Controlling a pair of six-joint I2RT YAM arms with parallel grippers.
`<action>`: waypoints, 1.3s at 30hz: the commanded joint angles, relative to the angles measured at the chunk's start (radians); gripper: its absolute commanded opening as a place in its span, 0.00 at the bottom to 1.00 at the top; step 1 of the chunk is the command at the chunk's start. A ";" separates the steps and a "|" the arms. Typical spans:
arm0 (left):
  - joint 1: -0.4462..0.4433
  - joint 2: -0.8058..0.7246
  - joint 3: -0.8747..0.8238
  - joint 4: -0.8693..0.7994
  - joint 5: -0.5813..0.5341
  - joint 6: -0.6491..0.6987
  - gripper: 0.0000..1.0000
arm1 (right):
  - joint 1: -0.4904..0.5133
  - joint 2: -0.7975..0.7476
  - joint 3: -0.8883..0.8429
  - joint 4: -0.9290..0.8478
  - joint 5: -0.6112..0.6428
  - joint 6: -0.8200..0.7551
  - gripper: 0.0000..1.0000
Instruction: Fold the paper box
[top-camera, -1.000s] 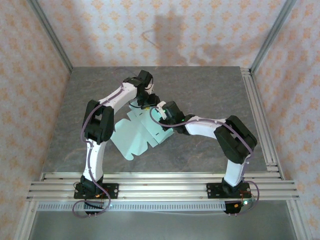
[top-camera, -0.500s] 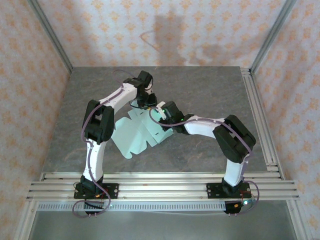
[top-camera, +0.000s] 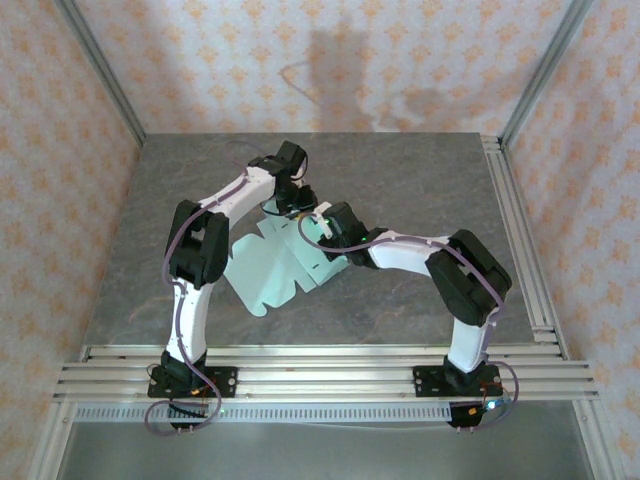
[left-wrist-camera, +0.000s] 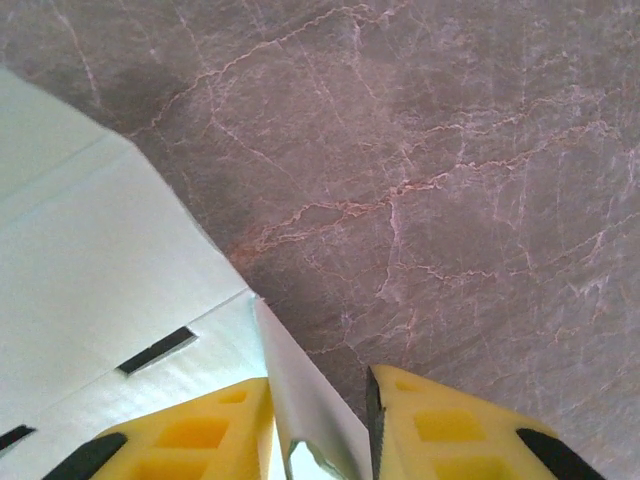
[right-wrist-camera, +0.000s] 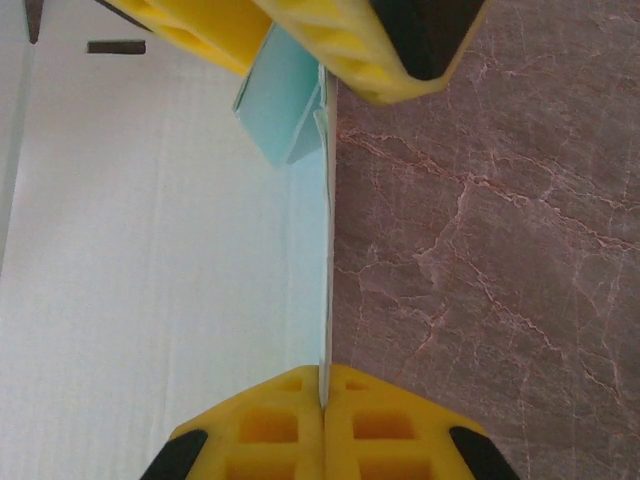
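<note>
The paper box (top-camera: 270, 265) is thin, pale mint card, matt and smooth, with a faint fine grain in the right wrist view (right-wrist-camera: 150, 250) and clean die-cut edges and slots. The counter (top-camera: 400, 170) looks like polished grey-brown stone with pale and reddish veins, showing a soft sheen up close (left-wrist-camera: 450, 150). The jaws are matt yellow plastic, moulded with square pockets, with black trim. The 2 arms (top-camera: 400, 250) have glossy white and black shells. Brushed metal rails (top-camera: 320, 360) cross the lower frame.
</note>
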 joint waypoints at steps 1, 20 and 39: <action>-0.020 -0.035 -0.013 0.030 0.036 -0.117 0.28 | 0.006 0.016 0.021 -0.008 0.022 -0.024 0.00; -0.028 -0.100 -0.106 0.142 0.012 -0.311 0.29 | 0.007 0.013 0.007 -0.002 0.034 -0.030 0.00; -0.028 -0.287 -0.185 0.083 -0.174 -0.205 0.70 | 0.000 0.007 -0.005 0.000 0.057 -0.021 0.00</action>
